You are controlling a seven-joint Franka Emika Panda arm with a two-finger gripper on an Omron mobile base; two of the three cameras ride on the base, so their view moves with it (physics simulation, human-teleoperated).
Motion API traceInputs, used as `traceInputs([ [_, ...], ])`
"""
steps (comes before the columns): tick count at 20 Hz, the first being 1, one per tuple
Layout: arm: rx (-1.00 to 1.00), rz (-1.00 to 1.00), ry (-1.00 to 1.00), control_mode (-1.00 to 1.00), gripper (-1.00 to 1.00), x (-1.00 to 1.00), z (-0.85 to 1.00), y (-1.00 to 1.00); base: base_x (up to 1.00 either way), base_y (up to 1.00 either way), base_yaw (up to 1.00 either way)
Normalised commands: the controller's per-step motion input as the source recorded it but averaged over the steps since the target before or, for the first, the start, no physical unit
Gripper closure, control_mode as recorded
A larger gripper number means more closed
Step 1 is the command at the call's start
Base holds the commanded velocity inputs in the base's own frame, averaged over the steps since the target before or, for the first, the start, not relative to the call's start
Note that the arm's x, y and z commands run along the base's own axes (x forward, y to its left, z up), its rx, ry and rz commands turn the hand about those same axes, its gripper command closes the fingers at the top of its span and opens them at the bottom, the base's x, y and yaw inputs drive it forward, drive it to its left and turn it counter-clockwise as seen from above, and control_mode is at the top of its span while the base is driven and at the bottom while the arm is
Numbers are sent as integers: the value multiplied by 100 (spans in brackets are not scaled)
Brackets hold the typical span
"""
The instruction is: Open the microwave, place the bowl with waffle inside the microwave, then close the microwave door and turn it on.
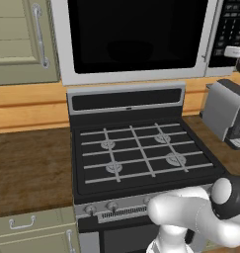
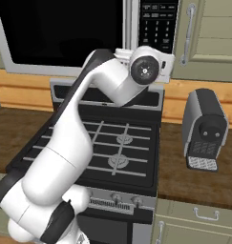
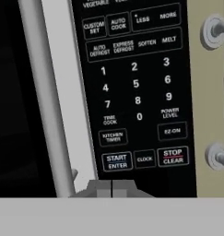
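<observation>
Hovering right in front of the microwave's keypad (image 3: 134,87), I am holding my gripper (image 3: 112,189) with its two fingertips pressed together and nothing between them, aimed just under the bottom row of buttons. The microwave (image 1: 136,37) is sitting above the stove (image 1: 141,153), and the microwave door (image 1: 134,34) is looking flush with its frame along the handle (image 3: 44,97), so I am judging it closed. Behind the black glass I am making out only a faint dark rounded shape near the bottom of the window; I cannot tell whether that is the bowl, and the waffle is not something I can pick out through the glass. With the door shut and my hand at the panel, I am judging that the last step is in hand: turning the microwave on. The next move is calling for a short push forward with the closed tips onto the START ENTER button (image 3: 116,161), which is lying just above and slightly to one side of my fingertips, while staying off CLOCK and STOP CLEAR beside it on the same row. Reading upward, the panel is showing KITCHEN TIMER, EZ-ON, TIME COOK, POWER LEVEL, the digits 0 to 9, then AUTO DEFROST, EXPRESS DEFROST, SOFTEN, MELT, and CUSTOM SET, AUTO COOK, LESS, MORE; a word ending in VEGETABLE is being cut off at the panel's top edge.
</observation>
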Motion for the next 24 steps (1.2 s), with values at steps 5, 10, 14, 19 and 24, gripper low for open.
traceInputs([
  [5, 0, 6, -3, -100, 100, 18, -7, 0, 0, 0, 0],
  [10, 0, 7, 0, -100, 100, 39, -11, -7, 0, 0, 0],
  [14, 0, 5, 0, -100, 100, 39, -3, -2, 0, 0, 0],
  [19, 0, 3, 0, -100, 100, 35, -3, 0, 0, 0, 0],
  [24, 0, 2, 0, -100, 100, 44, -9, 0, 0, 0, 0],
])
